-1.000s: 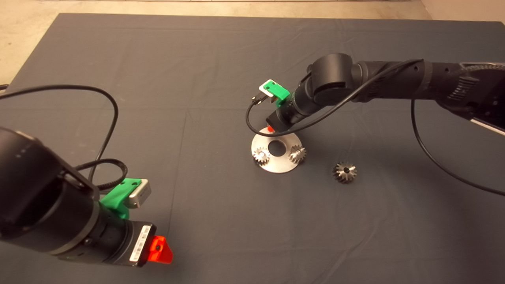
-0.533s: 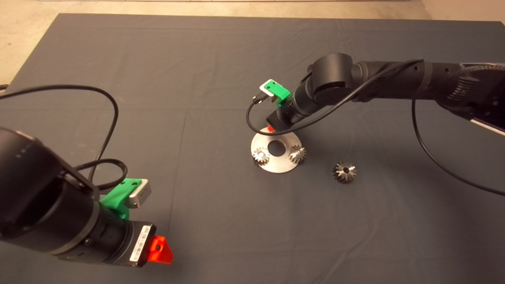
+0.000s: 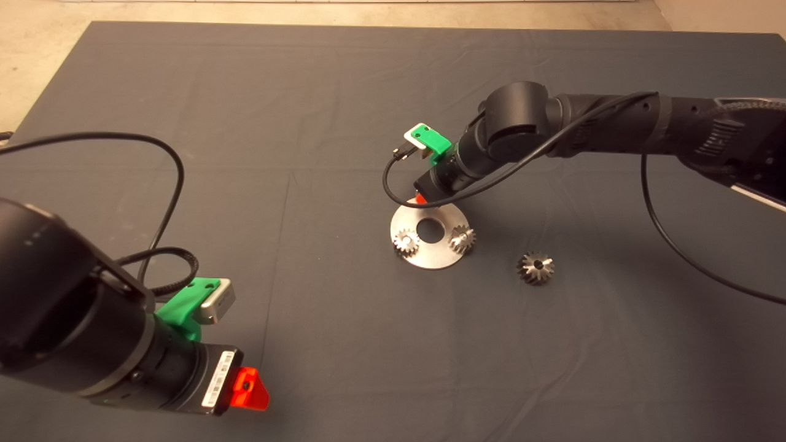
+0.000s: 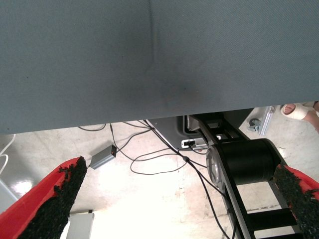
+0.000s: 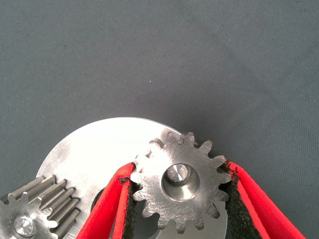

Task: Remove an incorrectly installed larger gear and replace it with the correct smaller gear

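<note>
The small gear (image 5: 180,185) is held above the round steel plate (image 3: 437,258) with a pin showing deep in its centre hole, so it is not seated yet. The right gripper (image 5: 179,199) has its two pads against the gear's teeth on opposite sides, closed on it. In the head view this gripper is mostly hidden under its own arm at the plate's far rim, a little beyond the middle of the worktop (image 3: 344,92). Two more small gears stand on the plate: one (image 3: 406,242) by its left rim and one (image 3: 462,239) by its right rim, with the plate's centre hole between them.

The large gear (image 3: 535,268) lies flat on the mat, well apart from the plate, toward the worktop's right edge and somewhat nearer the front.

So the removal appears done, and the swap is nearly complete: what seems left is to lower the small gear onto the pin, release it and pull the arm clear.

The left gripper (image 3: 249,388) waits at the front left corner, its fingers (image 4: 55,199) spread wide with nothing between them; its wrist view shows the worktop's edge and cables on the floor.
</note>
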